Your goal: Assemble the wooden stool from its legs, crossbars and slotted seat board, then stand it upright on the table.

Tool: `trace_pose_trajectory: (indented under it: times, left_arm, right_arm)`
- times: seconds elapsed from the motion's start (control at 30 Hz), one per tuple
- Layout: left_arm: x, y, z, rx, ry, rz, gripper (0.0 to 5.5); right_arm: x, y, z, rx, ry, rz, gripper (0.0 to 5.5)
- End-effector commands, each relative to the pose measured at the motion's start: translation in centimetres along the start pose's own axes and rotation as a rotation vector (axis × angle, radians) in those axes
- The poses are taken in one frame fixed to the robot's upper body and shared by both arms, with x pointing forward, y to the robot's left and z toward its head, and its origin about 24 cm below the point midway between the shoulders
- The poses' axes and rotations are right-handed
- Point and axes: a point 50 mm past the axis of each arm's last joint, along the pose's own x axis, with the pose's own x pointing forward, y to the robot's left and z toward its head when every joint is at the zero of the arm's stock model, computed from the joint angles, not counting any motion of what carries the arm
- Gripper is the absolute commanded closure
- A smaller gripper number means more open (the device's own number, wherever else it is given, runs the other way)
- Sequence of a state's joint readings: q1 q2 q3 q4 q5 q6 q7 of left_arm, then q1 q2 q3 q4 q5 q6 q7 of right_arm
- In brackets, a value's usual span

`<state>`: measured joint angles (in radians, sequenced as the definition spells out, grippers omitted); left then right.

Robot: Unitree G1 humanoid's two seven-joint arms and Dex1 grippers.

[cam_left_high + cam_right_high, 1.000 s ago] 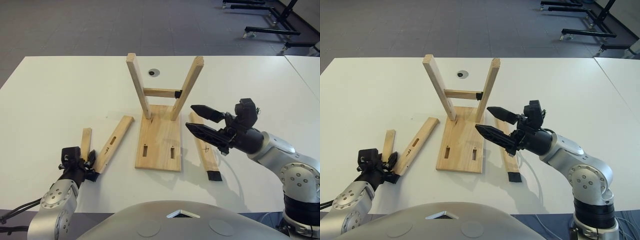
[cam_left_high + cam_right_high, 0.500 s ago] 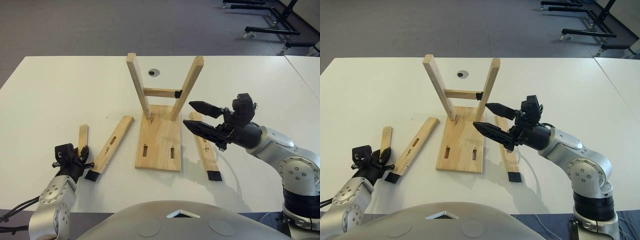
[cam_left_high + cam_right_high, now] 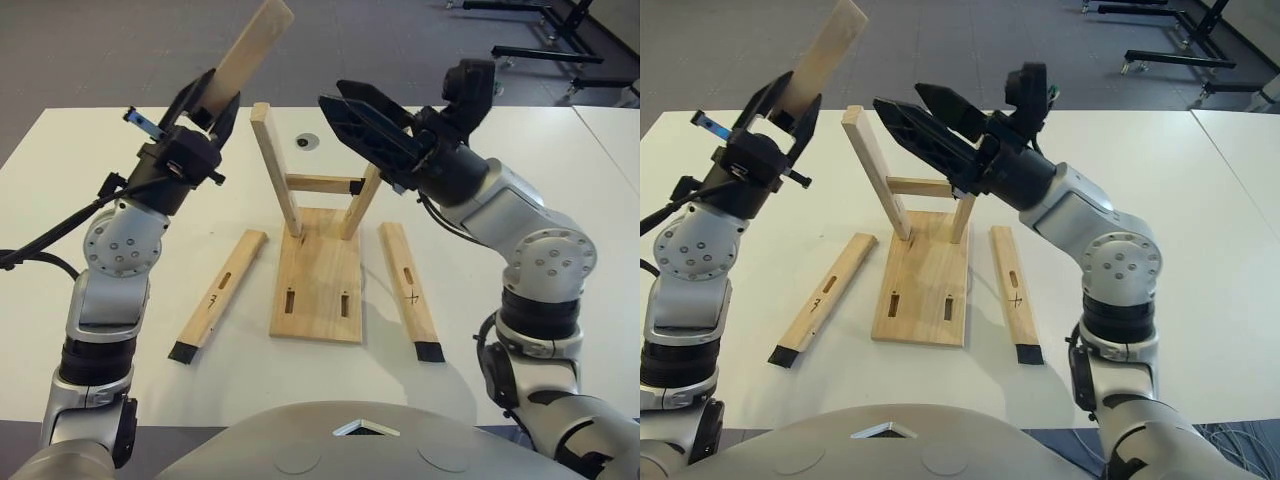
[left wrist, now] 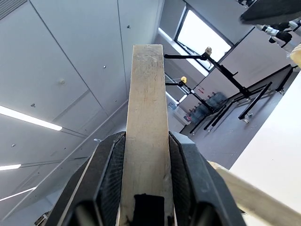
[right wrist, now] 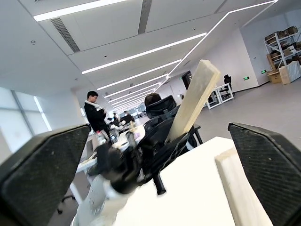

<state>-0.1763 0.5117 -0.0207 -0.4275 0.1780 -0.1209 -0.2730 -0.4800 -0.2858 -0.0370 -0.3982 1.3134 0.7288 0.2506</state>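
Bright, even light from ceiling strips [image 5: 136,54], faint soft shadows on the white table [image 3: 300,370], glare at a window [image 4: 207,33].

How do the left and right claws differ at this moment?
The left claw is shut on a crossbar, holding it tilted up; the right claw is open and empty. The left claw points upward, the right claw toward the robot's left, by the standing legs. Both are raised above the table.

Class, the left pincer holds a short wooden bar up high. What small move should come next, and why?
Probably bring the left pincer with its short bar toward the tops of the standing legs on the seat board: the bar is already held well above the table.
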Motion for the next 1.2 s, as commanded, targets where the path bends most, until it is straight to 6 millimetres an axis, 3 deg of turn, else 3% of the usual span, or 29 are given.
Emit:
trace_pose_trajectory:
  times: [0.03, 0.13, 0.27, 0.67, 1.2]
  left_arm:
    - [0.0, -0.9, 0.7, -0.015, -0.045, 0.001, 4.23]
    - [0.2, -1.1, 1.3, -0.059, -0.077, 0.014, 4.23]
    - [0.9, -1.1, 2.3, -0.288, -0.129, 0.067, 4.23]
    - [0.9, -2.4, 1.8, -0.345, -0.127, -0.072, 4.23]
    - [0.7, -3.3, 1.3, -0.311, -0.118, -0.117, 4.23]
  right_arm:
    - [1.0, -0.5, 0.4, -0.007, -0.05, -0.035, 0.1]
    - [1.5, -0.9, 0.2, 0.007, -0.07, -0.049, 0.1]
    - [2.2, -1.0, 0.3, 0.019, -0.106, -0.028, 0.1]
    - [3.5, -0.5, 0.7, 0.056, -0.162, 0.032, 0.1]
    - [3.9, -0.4, 0.8, 0.077, -0.174, 0.065, 3.0]
